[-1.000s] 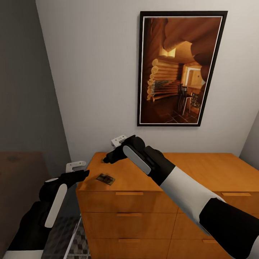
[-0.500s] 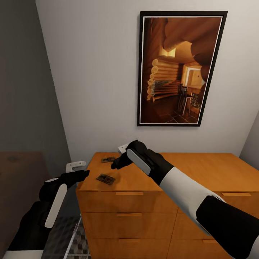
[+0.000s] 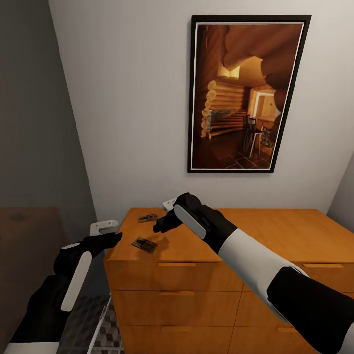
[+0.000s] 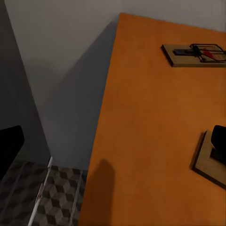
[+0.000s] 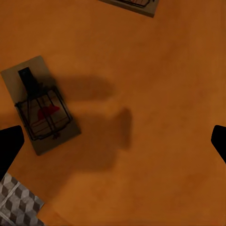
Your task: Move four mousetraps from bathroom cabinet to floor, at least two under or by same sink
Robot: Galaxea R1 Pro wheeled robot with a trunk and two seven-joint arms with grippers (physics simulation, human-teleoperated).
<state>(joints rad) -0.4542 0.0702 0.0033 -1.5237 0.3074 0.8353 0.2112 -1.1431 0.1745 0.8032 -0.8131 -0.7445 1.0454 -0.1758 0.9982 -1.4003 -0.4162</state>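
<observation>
I have the right gripper [image 3: 158,227] hovering over the left end of the cabinet [image 3: 255,231] top, jaws spread wide with nothing between them; in the right wrist view both fingertips [image 5: 9,143] sit far apart at the frame edges. Two mousetraps lie flat on the top: the nearer mousetrap [image 3: 144,244] just below and toward me from that gripper, the farther mousetrap [image 3: 147,218] just beyond it toward the wall. My left gripper [image 3: 116,237] hangs beside the cabinet's left edge, above the cube-patterned bathroom floor [image 4: 56,197]; I cannot tell how far it is open.
</observation>
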